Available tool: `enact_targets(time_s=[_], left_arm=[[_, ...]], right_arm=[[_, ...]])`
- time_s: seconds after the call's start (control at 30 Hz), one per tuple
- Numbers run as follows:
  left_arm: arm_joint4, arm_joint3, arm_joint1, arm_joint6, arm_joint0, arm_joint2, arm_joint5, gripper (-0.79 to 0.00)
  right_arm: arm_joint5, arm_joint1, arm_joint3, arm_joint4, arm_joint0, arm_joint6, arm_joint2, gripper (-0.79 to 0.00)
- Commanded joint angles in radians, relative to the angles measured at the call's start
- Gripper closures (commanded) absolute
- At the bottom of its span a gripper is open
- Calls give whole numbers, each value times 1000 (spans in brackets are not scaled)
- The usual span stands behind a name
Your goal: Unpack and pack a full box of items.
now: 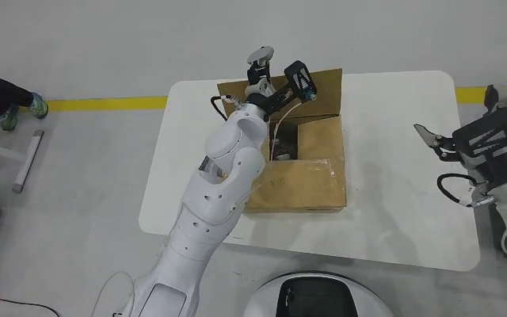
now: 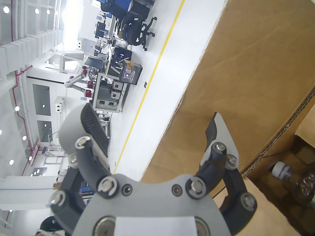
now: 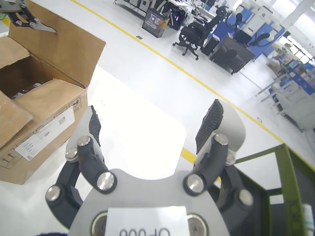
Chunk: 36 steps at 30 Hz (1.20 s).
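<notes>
An open cardboard box (image 1: 305, 182) stands in the middle of the white table (image 1: 396, 198). Its far flap (image 1: 325, 83) stands upright. My left gripper (image 1: 265, 67) is up at that flap, open, and the flap's edge (image 2: 221, 62) runs between its two fingers without being clamped (image 2: 152, 126). Deep in the box lies a clear bottle with a white cap (image 2: 279, 169), among dark wrapped items (image 1: 283, 147). My right gripper (image 1: 432, 141) hangs open and empty past the table's right edge (image 3: 153, 119), facing the table's far side and the floor beyond.
A side flap (image 1: 321, 143) folds over the box's right half. A green cart frame (image 3: 283, 173) sits close under the right gripper. Bare table surface lies right of the box (image 1: 396, 119). A yellow floor line (image 1: 103, 103) runs behind the table.
</notes>
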State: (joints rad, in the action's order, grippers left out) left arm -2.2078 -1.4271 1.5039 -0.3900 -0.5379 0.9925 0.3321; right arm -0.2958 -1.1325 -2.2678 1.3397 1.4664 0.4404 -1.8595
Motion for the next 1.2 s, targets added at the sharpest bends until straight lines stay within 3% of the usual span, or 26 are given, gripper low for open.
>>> enact_targets(time_s=[0.0, 0.2, 0.33, 0.37, 0.4, 0.43, 0.47, 0.87, 1.0, 1.17], left_arm=[[-4, -20, -2, -3, -11, 10, 6, -785], [-4, -110, -8, -15, -65, 43, 23, -785], [14, -203, -16, -35, -125, 84, 34, -785], [25, -230, -17, -41, -141, 96, 35, -785], [35, -260, -19, -50, -160, 109, 35, -785], [49, -289, -20, -57, -182, 122, 36, -785], [71, -322, -22, -66, -208, 138, 32, -785], [320, -684, -61, -124, -599, 362, 233, -785], [394, -746, -64, -163, -687, 386, 209, -785], [424, -767, -67, -156, -738, 385, 170, -785]], right_arm=[[42, -3, 15, -34, 8, -4, 9, -785], [143, -16, 133, -182, 16, -64, 49, -785], [133, -21, 216, -290, 4, -98, 79, -785], [122, -22, 227, -308, -1, -104, 85, -372], [110, -23, 240, -332, -6, -110, 93, -157], [98, -23, 250, -348, -11, -110, 99, -40], [75, -23, 258, -383, -19, -111, 109, 0], [-252, -1, 351, -678, -107, 58, 120, 0], [-358, 11, 377, -789, -125, 168, 143, 0], [-421, 25, 397, -860, -152, 290, 173, 0]])
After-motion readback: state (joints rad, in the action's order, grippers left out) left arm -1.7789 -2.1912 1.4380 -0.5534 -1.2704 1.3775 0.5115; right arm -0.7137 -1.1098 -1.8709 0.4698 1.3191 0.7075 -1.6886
